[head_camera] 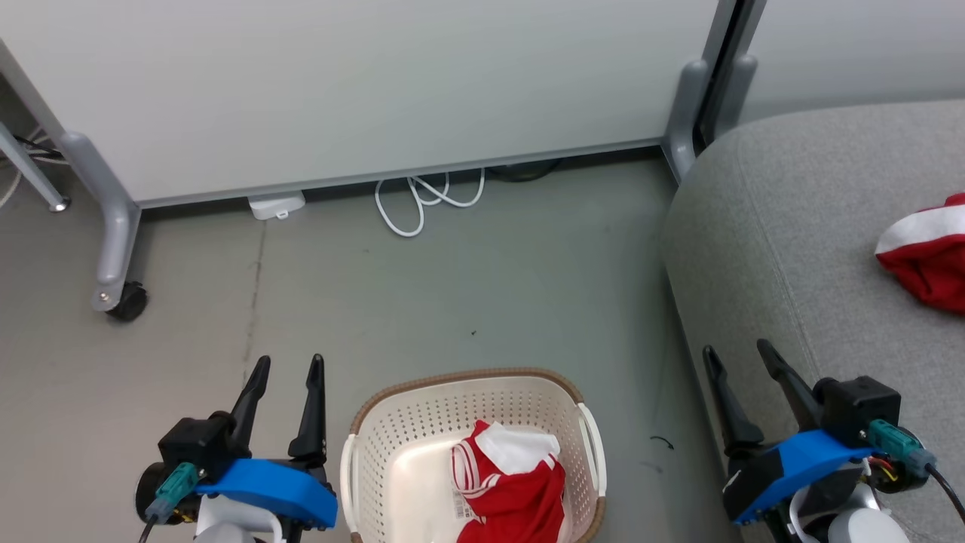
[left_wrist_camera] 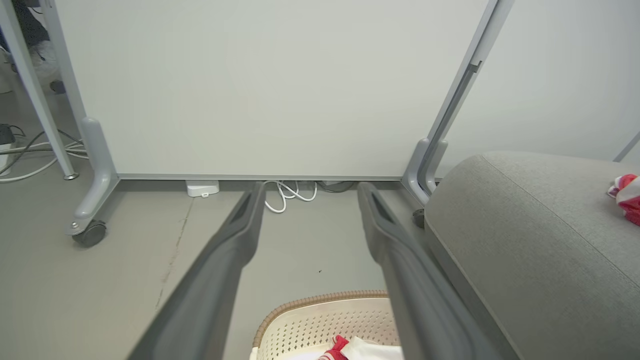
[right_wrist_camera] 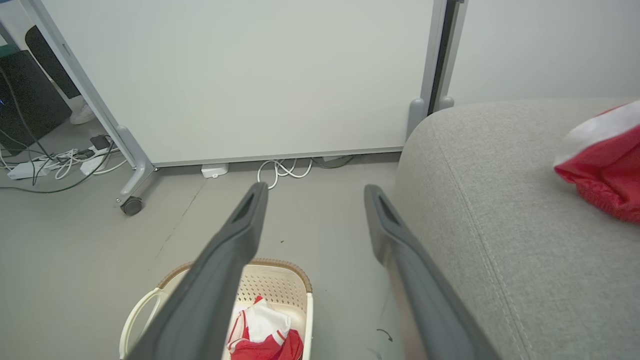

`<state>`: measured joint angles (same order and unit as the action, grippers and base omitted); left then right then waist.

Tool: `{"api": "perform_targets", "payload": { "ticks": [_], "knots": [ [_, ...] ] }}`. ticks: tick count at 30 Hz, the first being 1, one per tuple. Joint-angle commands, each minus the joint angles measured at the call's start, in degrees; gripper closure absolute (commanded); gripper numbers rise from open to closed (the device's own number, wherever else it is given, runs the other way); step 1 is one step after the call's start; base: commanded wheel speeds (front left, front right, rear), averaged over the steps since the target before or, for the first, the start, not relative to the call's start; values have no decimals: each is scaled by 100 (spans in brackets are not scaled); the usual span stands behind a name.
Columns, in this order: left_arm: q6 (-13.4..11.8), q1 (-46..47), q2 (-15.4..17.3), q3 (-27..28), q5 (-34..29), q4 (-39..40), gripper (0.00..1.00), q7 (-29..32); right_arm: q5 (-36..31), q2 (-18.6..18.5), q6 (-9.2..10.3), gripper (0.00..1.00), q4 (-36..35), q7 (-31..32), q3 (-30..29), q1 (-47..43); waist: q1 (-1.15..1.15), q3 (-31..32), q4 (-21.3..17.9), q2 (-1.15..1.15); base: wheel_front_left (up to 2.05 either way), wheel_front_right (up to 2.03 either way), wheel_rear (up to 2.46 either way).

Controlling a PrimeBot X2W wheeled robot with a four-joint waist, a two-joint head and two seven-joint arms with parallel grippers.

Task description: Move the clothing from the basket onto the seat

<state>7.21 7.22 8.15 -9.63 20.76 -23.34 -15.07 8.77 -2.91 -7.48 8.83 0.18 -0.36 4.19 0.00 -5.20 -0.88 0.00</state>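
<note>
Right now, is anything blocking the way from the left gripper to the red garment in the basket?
Nothing visible does. The garment lies uncovered in the open-topped basket, and the left gripper hangs open beside it. Only the basket's own side wall sits between them.

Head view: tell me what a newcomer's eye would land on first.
A red-and-white garment lies in the cream basket at bottom centre. A second red garment sits on the grey seat at the right edge. The left tool and right tool flank the basket, both open.

Left tool (head_camera: 290, 360) and right tool (head_camera: 736, 347): dark tapered fingers (head_camera: 310, 407), blue housings (head_camera: 264, 483), teal plugs (head_camera: 175, 483).
</note>
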Motion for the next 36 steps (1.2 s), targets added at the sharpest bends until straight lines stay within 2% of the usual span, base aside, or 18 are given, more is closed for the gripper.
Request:
{"api": "perform_targets", "payload": {
  "ticks": [1, 20, 27, 36],
  "knots": [
    [46, 233, -2, -141, 71, -154, 0, -16, -5, 3, -3, 0, -61, -15, 62, 156, 0, -324, -197, 0, 0, 0, 0],
    [28, 2344, 310, -1941, 804, -2528, 0, 313, 460, 6, -3, 0, -270, -562, 673, 1134, 0, -2870, -1495, 0, 0, 0, 0],
    [28, 2754, 429, -2524, 894, -2956, 0, 460, 632, 6, -3, 0, -132, -826, 841, 1304, 0, -3397, -1778, 0, 0, 0, 0],
    [28, 3131, 746, -3307, 1073, -3347, 0, 612, 916, 5, -3, 0, 19, -1144, 1201, 1527, 0, -3946, -2081, 0, 0, 0, 0]
  ]
}}
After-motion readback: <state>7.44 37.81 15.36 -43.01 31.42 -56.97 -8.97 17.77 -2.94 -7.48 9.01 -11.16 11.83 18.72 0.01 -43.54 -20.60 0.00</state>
